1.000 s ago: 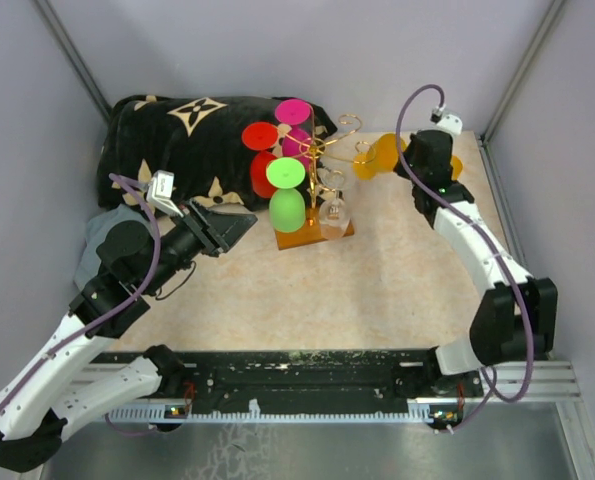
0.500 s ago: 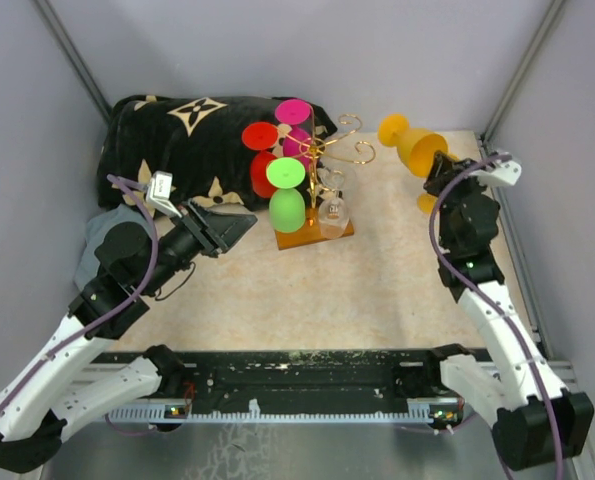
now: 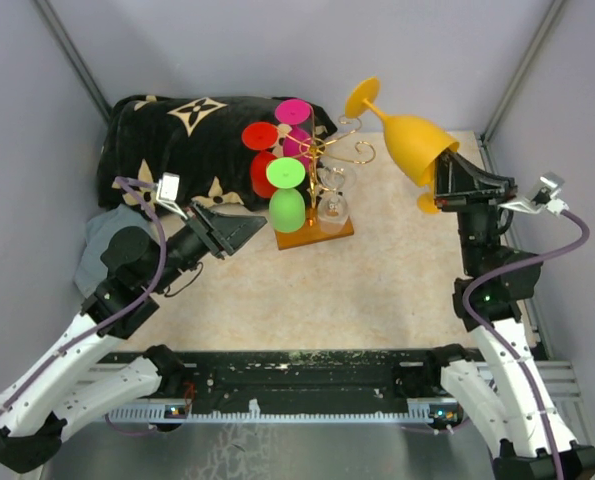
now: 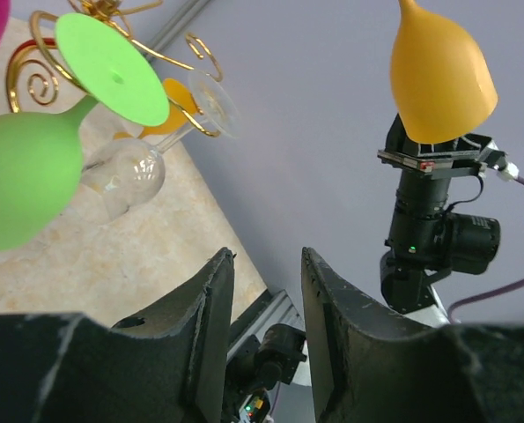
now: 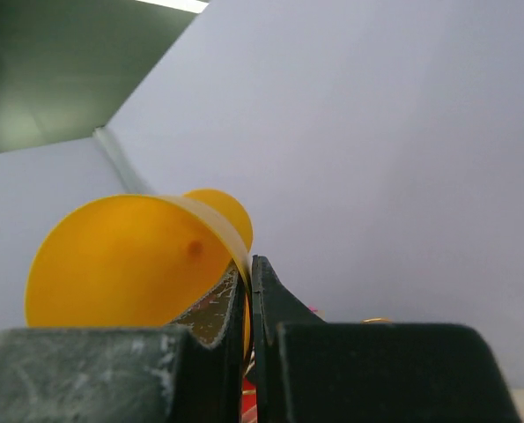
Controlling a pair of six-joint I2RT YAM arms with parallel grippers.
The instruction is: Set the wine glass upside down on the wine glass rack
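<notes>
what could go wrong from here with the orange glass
1. The right hand pinches only the thin rim of the orange wine glass, which is held high and tilted. The glass could swivel or slip out as the wrist turns.
2. The wine glass rack is crowded. The green wine glass and the clear wine glass hang on its near side, so the orange foot may knock one or snag a curled arm.

A black patterned cushion (image 3: 187,135) lies far left on the beige table (image 3: 377,290).
</notes>
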